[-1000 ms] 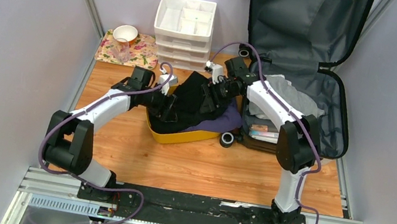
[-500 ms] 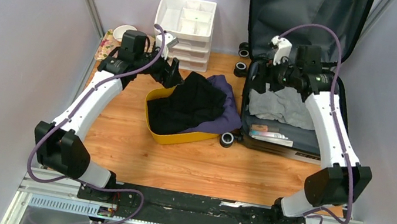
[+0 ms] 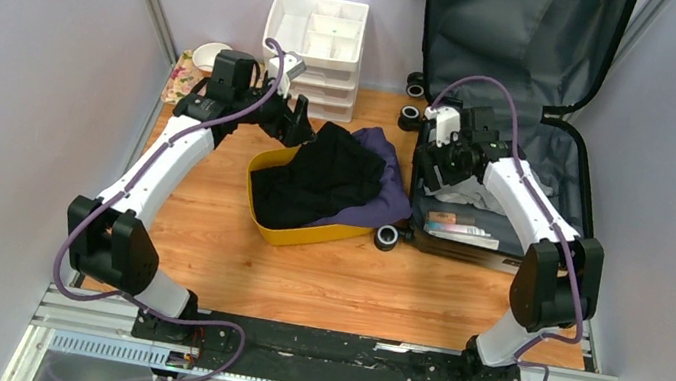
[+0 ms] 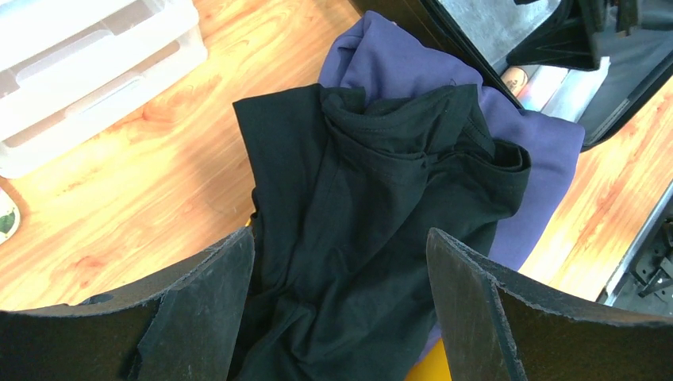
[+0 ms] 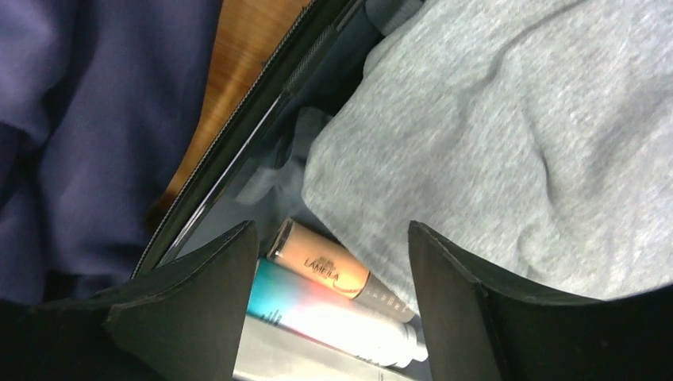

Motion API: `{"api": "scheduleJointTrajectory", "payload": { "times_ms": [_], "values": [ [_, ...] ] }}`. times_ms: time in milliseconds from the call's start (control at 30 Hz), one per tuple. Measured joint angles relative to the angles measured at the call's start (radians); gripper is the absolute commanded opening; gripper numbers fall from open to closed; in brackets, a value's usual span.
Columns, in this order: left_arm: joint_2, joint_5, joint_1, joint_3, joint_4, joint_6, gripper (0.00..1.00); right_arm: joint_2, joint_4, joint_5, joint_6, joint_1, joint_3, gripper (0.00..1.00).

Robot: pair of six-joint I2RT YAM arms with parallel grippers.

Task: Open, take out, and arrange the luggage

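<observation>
Suitcase [image 3: 522, 46] is lying open at the 2 o'clock corner of the surface [image 3: 331, 276], its lid standing up at the back with dark grey lining showing. Right end effector [image 5: 331, 230] is hovering over the lower half with fingers spread, gripping nothing. In its wrist view a grey garment [image 5: 516, 143] is lying toward 2 o'clock, and a beige tube [image 5: 321, 266] and a teal-and-pink tube [image 5: 333, 317] are lying side by side at 6 o'clock. Left end effector [image 4: 340, 238] is hanging released and empty above a black garment [image 4: 373, 206], which is draping over a purple garment [image 4: 413, 67]. Both are sitting heaped in a yellow bin [image 3: 302, 236], just at 9 o'clock of the suitcase. White drawer unit [image 3: 315, 35] is standing at 12 o'clock of the bin.
</observation>
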Motion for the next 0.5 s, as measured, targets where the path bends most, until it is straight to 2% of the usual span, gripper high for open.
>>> {"api": "scheduleJointTrajectory", "payload": {
  "times_ms": [100,267,367,467,500],
  "values": [
    [0.001,0.000,0.000,0.000,0.003,-0.008,0.87,0.016,0.071,0.022,-0.021,0.008,-0.030,0.80],
    [0.001,0.000,0.000,0.000,0.004,-0.010,0.88,0.064,0.179,0.038,-0.086,0.011,-0.098,0.80],
    [0.001,0.000,0.000,0.000,0.004,-0.010,0.88,0.119,0.228,0.053,-0.129,0.006,-0.117,0.69],
    [0.002,-0.001,0.000,0.000,0.003,-0.010,0.88,0.142,0.267,0.057,-0.159,-0.023,-0.134,0.52],
    [0.002,-0.001,0.000,0.000,0.002,-0.010,0.88,0.143,0.278,0.057,-0.164,-0.033,-0.137,0.40]
  ]
}}
